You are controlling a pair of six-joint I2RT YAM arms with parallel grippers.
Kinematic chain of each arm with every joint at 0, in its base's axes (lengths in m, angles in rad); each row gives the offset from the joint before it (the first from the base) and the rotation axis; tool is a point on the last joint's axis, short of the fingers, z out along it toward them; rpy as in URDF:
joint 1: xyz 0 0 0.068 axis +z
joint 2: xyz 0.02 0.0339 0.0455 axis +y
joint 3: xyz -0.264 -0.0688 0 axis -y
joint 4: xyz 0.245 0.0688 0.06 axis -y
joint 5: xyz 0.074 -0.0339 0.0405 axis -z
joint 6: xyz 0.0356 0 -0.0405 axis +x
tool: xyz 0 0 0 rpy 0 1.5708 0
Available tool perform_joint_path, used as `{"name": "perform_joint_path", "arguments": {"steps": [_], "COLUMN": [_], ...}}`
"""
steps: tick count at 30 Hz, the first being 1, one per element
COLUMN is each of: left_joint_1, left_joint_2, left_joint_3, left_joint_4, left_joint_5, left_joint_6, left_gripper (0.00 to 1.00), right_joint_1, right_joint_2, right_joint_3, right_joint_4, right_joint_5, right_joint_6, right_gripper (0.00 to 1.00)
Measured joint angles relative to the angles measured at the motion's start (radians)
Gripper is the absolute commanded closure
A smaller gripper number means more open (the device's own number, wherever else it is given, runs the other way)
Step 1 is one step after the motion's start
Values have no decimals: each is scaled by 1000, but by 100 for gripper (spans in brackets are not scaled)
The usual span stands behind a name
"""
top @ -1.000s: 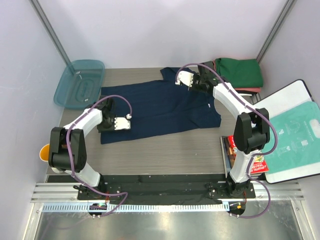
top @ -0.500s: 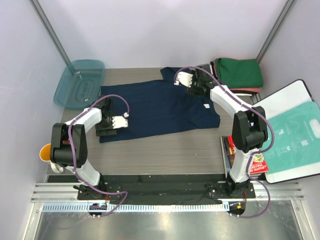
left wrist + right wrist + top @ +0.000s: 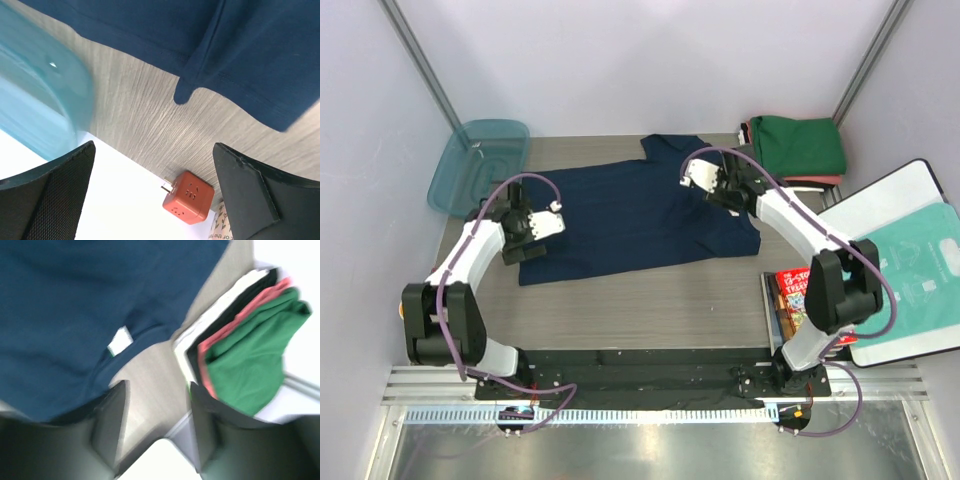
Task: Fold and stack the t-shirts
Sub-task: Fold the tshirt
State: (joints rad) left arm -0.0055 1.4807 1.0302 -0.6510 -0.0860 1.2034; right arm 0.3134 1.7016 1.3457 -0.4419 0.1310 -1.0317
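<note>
Your navy t-shirt [image 3: 640, 215] lies spread flat across the middle of the worktop [image 3: 650, 300], unfolded, with one sleeve toward the far edge and its small white tag [image 3: 119, 341] near the right-hand hem.

A second ago both grippers were down on the cloth. Now both have let go. The left gripper [image 3: 154, 150] has its fingers spread wide with nothing between them; it has drawn back from the near-left hem toward the teal tub, and its wrist view looks past the shirt's edge to bare worktop, the tub and an orange cube [image 3: 188, 196]. The right gripper [image 3: 156, 390] is parted as well and holds nothing — it has barely moved and is still above the far edge of the shirt, close to the tag.

The shirt itself lies much as it did a second ago.

The folded stack sits at the far right corner, well apart from the left arm and near the right one: the green t-shirt [image 3: 798, 145] on top, the salmon-red one [image 3: 817, 181] under it.
</note>
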Motion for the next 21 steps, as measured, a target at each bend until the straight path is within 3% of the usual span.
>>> {"name": "perform_joint_path", "arguments": {"steps": [3, 10, 21], "left_joint_1": [-9, -73, -106], "left_joint_2": [-55, -72, -85], "left_joint_3": [-10, -71, -64], "left_joint_4": [-25, -120, -241], "left_joint_5": [40, 126, 239], "left_joint_6": [8, 8, -48], "left_gripper": [0, 0, 0], "right_joint_1": [0, 0, -13], "right_joint_2": [-75, -75, -45], "right_joint_3": [-64, -146, -147], "right_joint_4": [-64, -192, -286], "right_joint_5": [-45, -144, -232], "right_joint_6": [32, 101, 163], "right_gripper": [60, 87, 91]}}
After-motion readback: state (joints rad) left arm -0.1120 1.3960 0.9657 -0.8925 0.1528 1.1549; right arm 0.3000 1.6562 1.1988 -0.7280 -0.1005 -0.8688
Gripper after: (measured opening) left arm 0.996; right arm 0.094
